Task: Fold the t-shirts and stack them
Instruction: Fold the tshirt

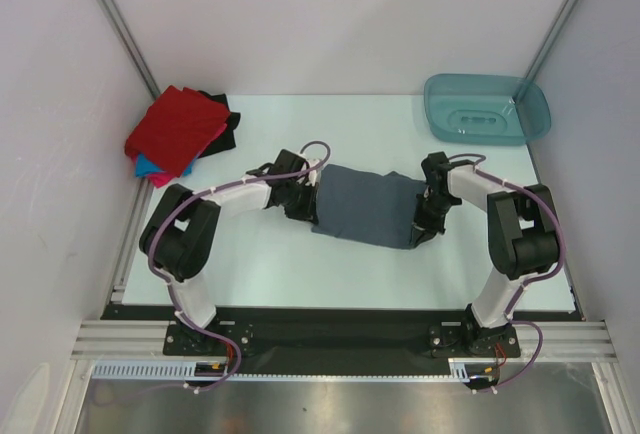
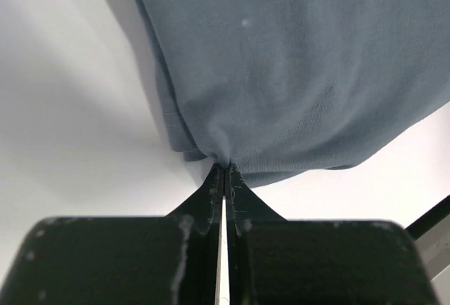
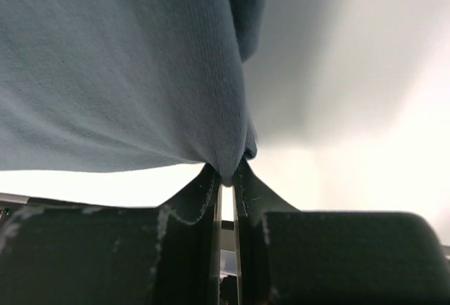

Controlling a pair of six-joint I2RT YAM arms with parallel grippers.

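**A:** What's nearest us?

**B:** The two arms, reaching in from the near edge. The left gripper (image 2: 225, 168) is clamped on one end of the slate grey-blue t-shirt (image 1: 365, 206). The right gripper (image 3: 226, 176) is clamped on the opposite end. In both wrist views, cloth bunches between tips pressed together.

**A:** And the shirt itself?

**B:** Mid-table (image 1: 260, 264), stretched between them as a broad rectangle (doubled over, judging by its layered edges).

**A:** Which step, then?

**B:** Mid-fold, I'd say. The next move calls for both arms travelling together to bring one part over the other, with neither end slipping free.

**A:** And after that?

**B:** Onto the stack in the far left corner. It has a red t-shirt (image 1: 178, 126) on top, with a bright blue t-shirt (image 1: 150, 166) and a black t-shirt (image 1: 225, 119) peeking out beneath. The teal tub (image 1: 487, 109) sits far right, well apart.
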